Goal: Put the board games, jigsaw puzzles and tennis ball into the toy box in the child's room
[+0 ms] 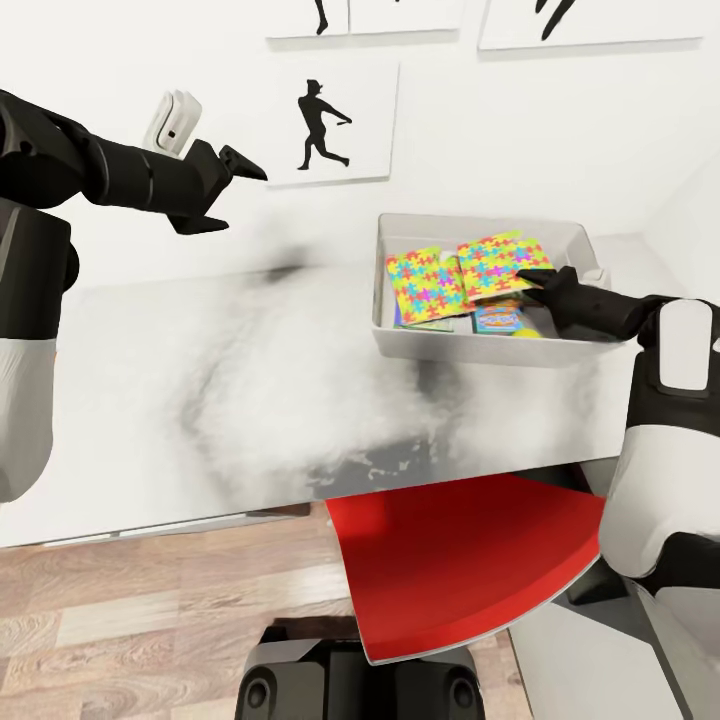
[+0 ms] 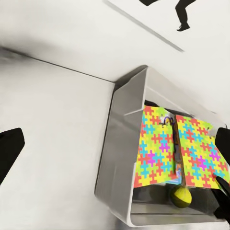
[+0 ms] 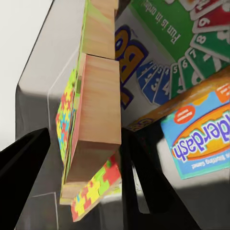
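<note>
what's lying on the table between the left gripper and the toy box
Nothing. In the head view the table is bare between the left gripper, raised above it, and the toy box.

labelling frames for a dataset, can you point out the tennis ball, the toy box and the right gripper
tennis ball (image 2: 181, 196): left wrist view, middle of the yellow ball.
toy box (image 1: 460, 346): head view, near grey wall.
right gripper (image 1: 524, 281): head view, between the black fingertips at the puzzle's edge.

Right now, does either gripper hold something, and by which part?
The right gripper holds a thin multicoloured jigsaw puzzle square by its edge, inside the pale grey toy box. The left gripper is open and holds nothing.
</note>
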